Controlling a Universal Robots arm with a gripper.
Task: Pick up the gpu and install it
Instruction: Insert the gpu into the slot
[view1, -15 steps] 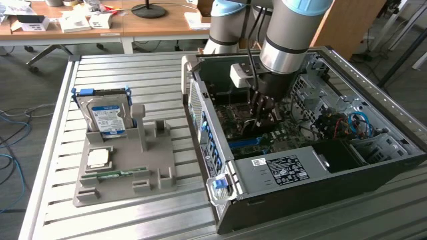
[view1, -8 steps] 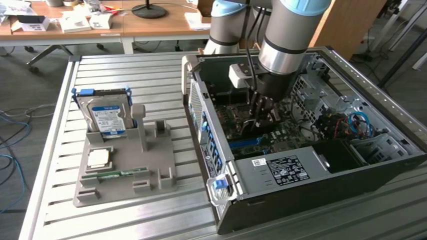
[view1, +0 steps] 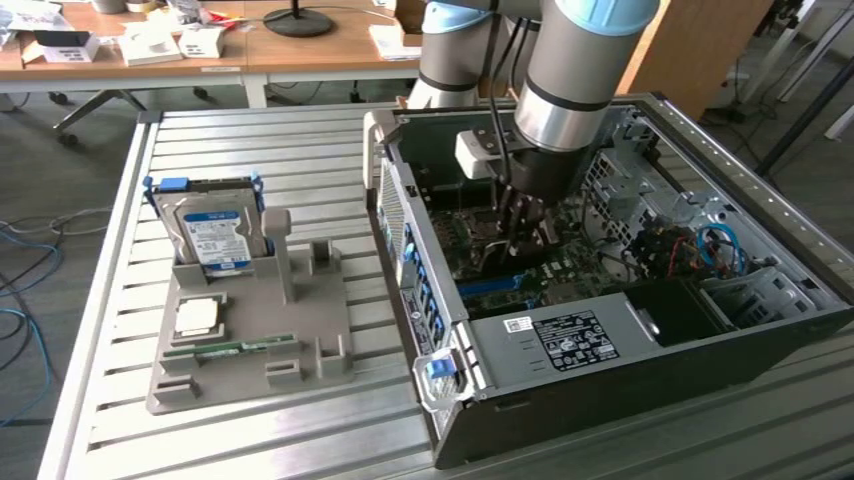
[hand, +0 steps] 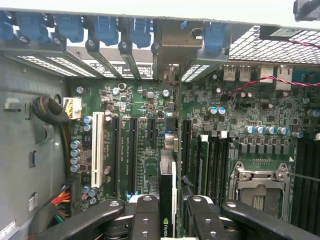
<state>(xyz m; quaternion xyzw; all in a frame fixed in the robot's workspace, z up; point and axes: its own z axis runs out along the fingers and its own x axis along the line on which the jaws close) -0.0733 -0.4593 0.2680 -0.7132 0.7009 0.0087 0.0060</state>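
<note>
Wrist view: gripper (hand: 172, 201) is closed on the gpu (hand: 167, 192), one black finger on each side of the card. The card is seen edge-on, dark, with a small green logo near the fingers. It stands over the green motherboard (hand: 240, 100), in line with the row of long black expansion slots (hand: 132, 150) and just beside them. Whether its lower edge is seated in a slot cannot be told. A white slot (hand: 97, 150) lies further out in the same row, near a sleeved cable bundle (hand: 50, 112). On the far side of the card from the white slot sits the metal CPU socket (hand: 260, 185). Blue retention clips (hand: 107, 27) run along the rear wall of the case, past the card's far end.

Exterior view: arm (view1: 574, 80) reaches down into the open computer case (view1: 667, 400), which lies on its side on the slatted metal surface (view1: 267, 140). The gripper is low inside the case, close to the board. Red and blue cables (view1: 714, 245) sit in the case towards the exterior view's right.

Well apart from the case, on the exterior view's left, a grey fixture (view1: 314, 360) rests on the surface. In it stands a hard drive (view1: 214, 230) with a blue label, upright. A square silver chip (view1: 198, 317) and a narrow green memory stick (view1: 247, 347) lie flat in the fixture, nearer the camera.
</note>
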